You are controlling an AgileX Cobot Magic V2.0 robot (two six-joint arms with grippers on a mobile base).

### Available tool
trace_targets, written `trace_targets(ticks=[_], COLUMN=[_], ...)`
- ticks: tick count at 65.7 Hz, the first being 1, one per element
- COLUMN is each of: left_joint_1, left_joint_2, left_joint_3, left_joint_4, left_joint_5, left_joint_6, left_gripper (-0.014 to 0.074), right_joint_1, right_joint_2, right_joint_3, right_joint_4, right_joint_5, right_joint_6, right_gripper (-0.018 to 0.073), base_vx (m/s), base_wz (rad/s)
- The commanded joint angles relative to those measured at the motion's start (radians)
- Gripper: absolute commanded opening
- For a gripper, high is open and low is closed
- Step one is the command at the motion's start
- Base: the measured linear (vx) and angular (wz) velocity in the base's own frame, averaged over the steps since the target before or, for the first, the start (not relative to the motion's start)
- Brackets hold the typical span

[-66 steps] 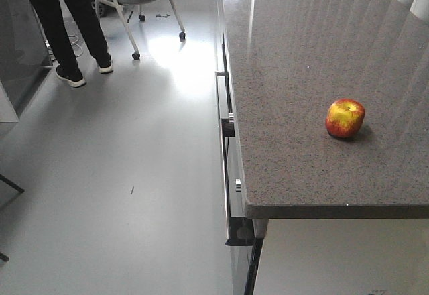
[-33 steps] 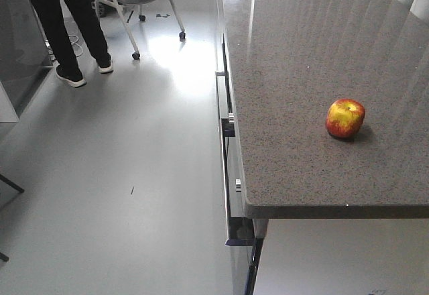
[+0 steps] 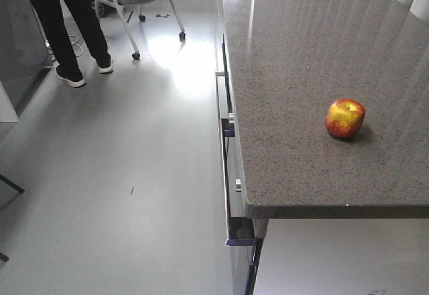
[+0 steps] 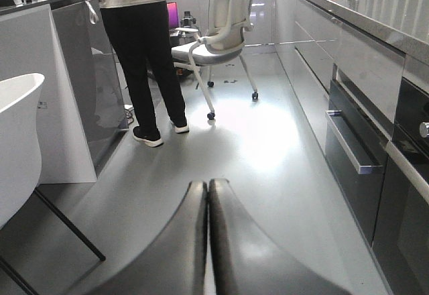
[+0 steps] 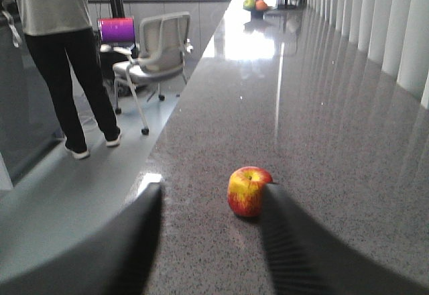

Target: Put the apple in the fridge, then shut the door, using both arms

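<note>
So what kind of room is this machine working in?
Probably a kitchen inside an office or showroom: a long stone counter with an apple on it, built-in drawers and an oven front beneath, and a wheeled office chair.

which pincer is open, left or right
The right pincer: it is spread wide, facing the small red-yellow apple on the counter. The left pincer is pressed shut.

Glossy grey floor (image 3: pixel 134 174), speckled counter (image 3: pixel 301 40), white chair (image 4: pixel 231 13)

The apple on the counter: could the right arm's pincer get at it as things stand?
Probably yes. The right pincer is open, the apple sits just ahead, close by one finger, and only bare counter lies between.
</note>
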Motion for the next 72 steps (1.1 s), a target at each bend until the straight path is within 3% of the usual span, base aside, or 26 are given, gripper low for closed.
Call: trace_targets(ticks=[1, 9, 24, 60, 72], left_joint_1=[-0.005, -0.005, -0.005, -0.005, -0.005], left_joint_2=[-0.015, -0.015, -0.015, -0.015, -0.015], left_joint_3=[-0.017, -0.017, -0.017, -0.017, -0.017], left_joint_4=[-0.009, -0.009, -0.009, -0.009, -0.009], left_joint_5=[-0.067, -0.067, -0.067, -0.067, -0.067], left_joint_6=[0.001, 0.001, 0.001, 0.001, 0.001], left_gripper=[-0.0006, -0.0006, -0.0006, -0.0006, -0.0006], right_joint_1=[0.001, 0.001, 0.001, 0.001, 0.001], right_joint_2=[0.052, 0.081, 0.178, 0.816, 0.962], right_joint_3=[-0.033, -0.033, -0.088, -0.660, -0.773], right_joint_4=[0.002, -0.008, -0.005, -0.011, -0.040], right_joint_5=[-0.074, -0.086, -0.081, 0.011, 0.016], right_joint_6=[-0.013, -0.024, -0.038, -0.034, 0.035], right_gripper=[0.0600, 0.0729, 0.0713, 0.0690, 0.0684], base_vx=[0.00, 0.00, 0.00, 0.00, 0.00], base_wz=[0.00, 0.00, 0.00, 0.00, 0.00])
